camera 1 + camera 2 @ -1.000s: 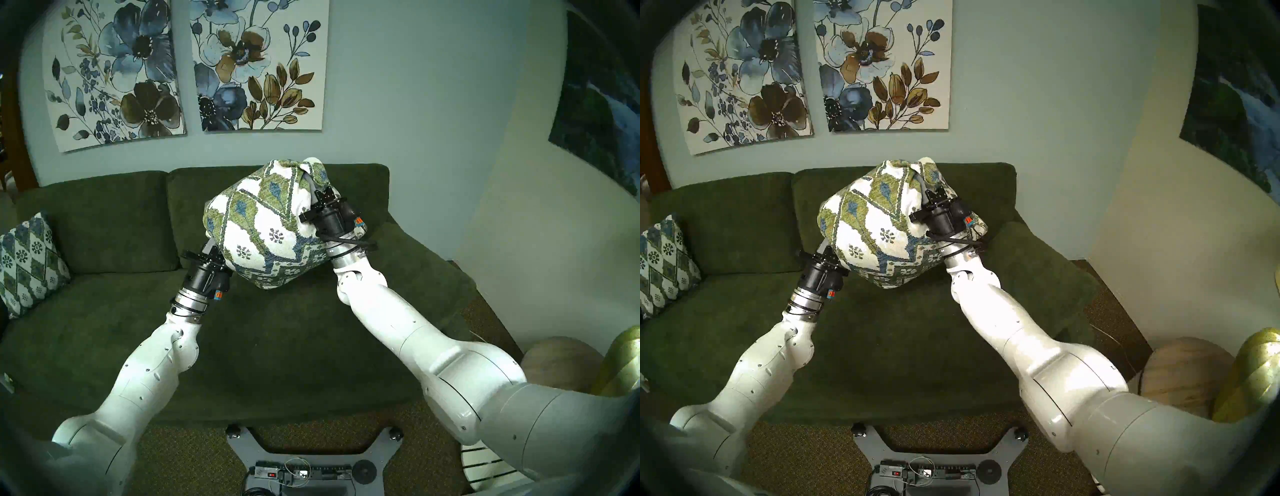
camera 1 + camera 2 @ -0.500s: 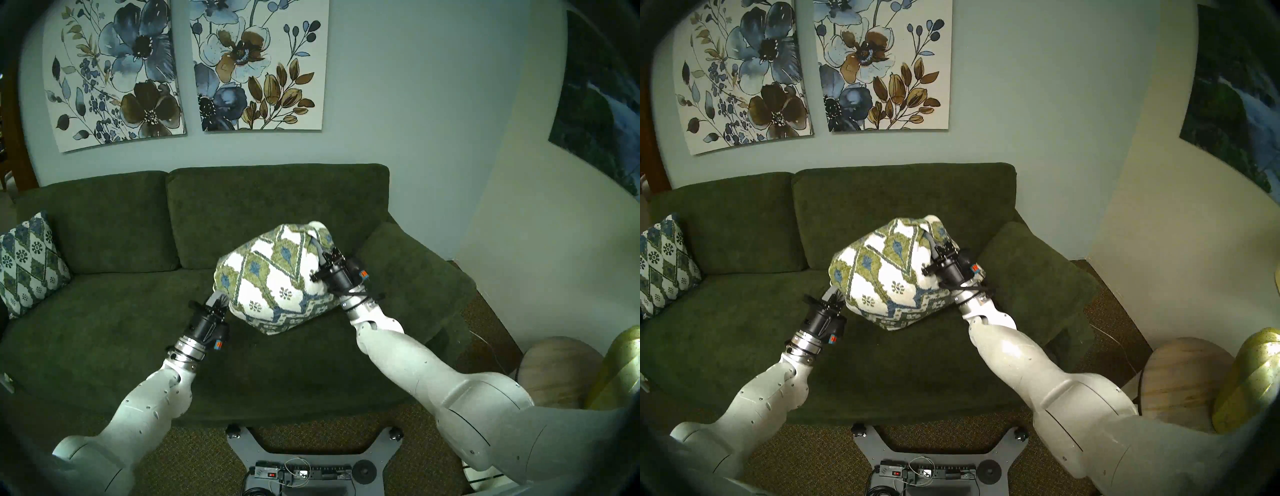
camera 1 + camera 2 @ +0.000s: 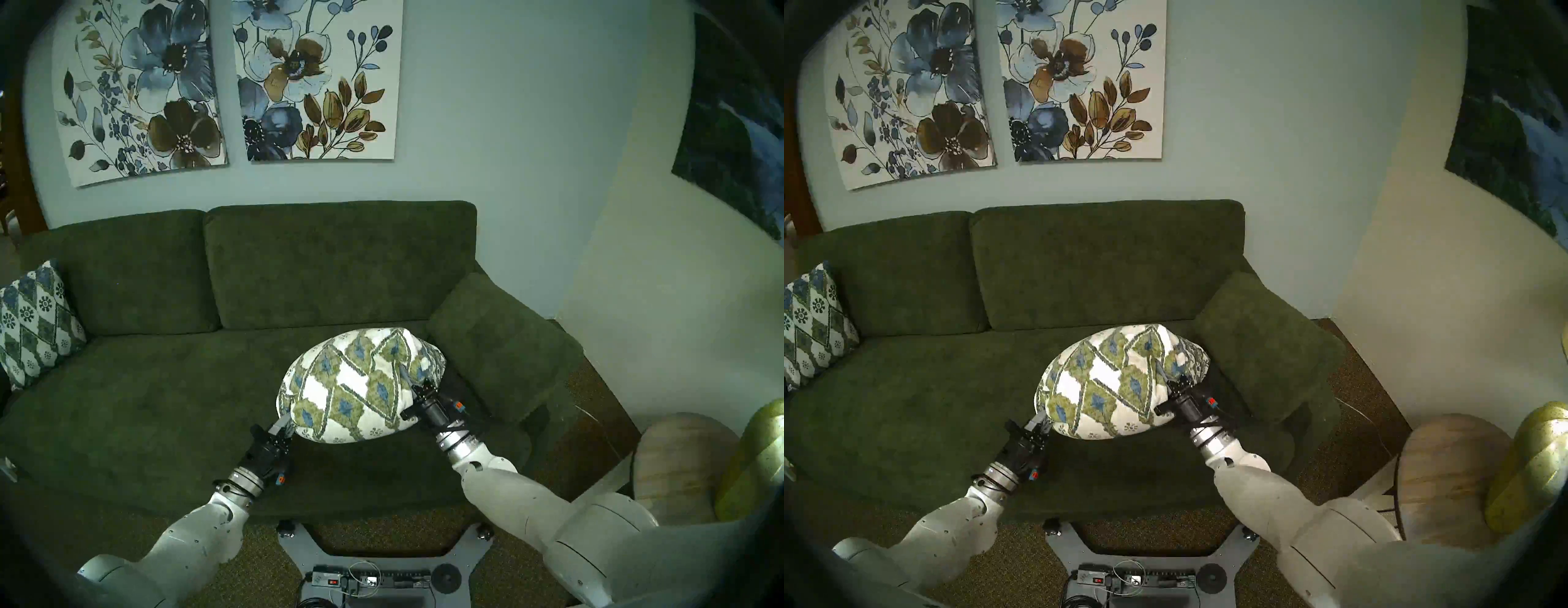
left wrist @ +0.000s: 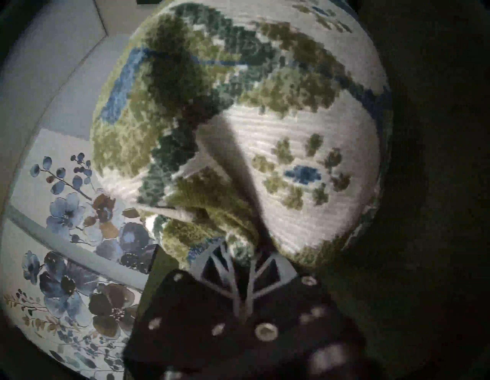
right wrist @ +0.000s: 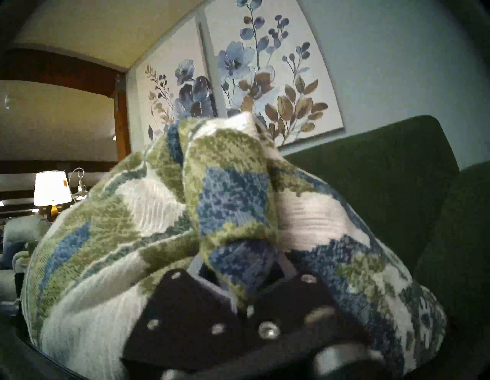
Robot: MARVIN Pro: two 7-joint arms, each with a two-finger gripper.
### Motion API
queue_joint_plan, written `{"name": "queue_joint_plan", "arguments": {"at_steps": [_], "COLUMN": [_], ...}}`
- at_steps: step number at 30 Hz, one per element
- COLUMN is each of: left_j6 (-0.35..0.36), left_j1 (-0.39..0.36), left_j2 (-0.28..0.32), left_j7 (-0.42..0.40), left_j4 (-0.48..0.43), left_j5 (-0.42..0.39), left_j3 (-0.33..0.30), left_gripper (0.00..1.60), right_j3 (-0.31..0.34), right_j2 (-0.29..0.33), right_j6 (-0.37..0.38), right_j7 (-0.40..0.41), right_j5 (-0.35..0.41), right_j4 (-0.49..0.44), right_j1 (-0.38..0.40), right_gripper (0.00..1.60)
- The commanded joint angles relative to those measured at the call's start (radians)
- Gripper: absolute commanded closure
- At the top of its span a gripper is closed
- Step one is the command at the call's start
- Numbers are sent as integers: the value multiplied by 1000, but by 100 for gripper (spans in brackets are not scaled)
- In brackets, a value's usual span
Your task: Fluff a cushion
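The cushion (image 3: pixel 360 382) is a plump white pillow with olive-green and blue diamonds; it is held low over the sofa seat near the right armrest, also in the right head view (image 3: pixel 1119 382). My left gripper (image 3: pixel 285 426) is shut on its near-left corner, and the pinched fabric shows in the left wrist view (image 4: pixel 212 220). My right gripper (image 3: pixel 410 381) is shut on a fold of its right side, and the bunched fabric shows between the fingers in the right wrist view (image 5: pixel 238 225).
A dark green sofa (image 3: pixel 169 403) fills the middle, with its right armrest (image 3: pixel 500 339) just beside the cushion. A smaller, darker patterned pillow (image 3: pixel 36 322) leans at the far left. A round wooden side table (image 3: pixel 679 458) with a gold object stands at right. My base (image 3: pixel 373 564) sits on the carpet.
Both arms have swung the cushion down from high in front of the sofa back to low over the seat. The cushion has flattened and widened. Both grips have held.
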Motion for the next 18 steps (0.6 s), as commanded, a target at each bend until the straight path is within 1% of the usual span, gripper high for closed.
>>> {"name": "queue_joint_plan", "arguments": {"at_steps": [1,7,8,11,12,13,14,15,16,18], "left_j6": [-1,-3,-2,-8,-11,-13,-14,-15,-15,-20], "left_j1": [27,21,12,-45,-65,-86,-87,-110,-101,-119], "left_j2": [-57,-91,-94,-93,-89,-80,-73,-65,-59,-48], "left_j7": [-23,-37,-40,-45,-43,-36,-26,-17,-8,4], "left_j4": [65,106,111,110,104,88,66,53,30,1], "left_j5": [-2,-6,-7,-17,-21,-23,-25,-26,-27,-29], "left_j3": [23,35,34,20,14,8,1,-4,-12,-25], "left_gripper": [160,160,160,160,160,160,160,160,160,160], "right_j3": [-15,-22,-21,-13,-10,-1,9,15,24,37], "right_j2": [-16,-23,-25,-28,-28,-26,-24,-24,-25,-27], "right_j6": [3,3,3,3,3,3,3,3,3,3], "right_j7": [-7,-13,-15,-23,-23,-22,-21,-17,-15,-8], "right_j5": [-7,-12,-12,-12,-12,-10,-6,-5,-3,-3], "right_j4": [56,85,86,75,67,42,13,-2,-18,-42], "right_j1": [-68,-65,-57,10,33,42,33,54,44,57], "right_gripper": [160,160,160,160,160,160,160,160,160,160]}}
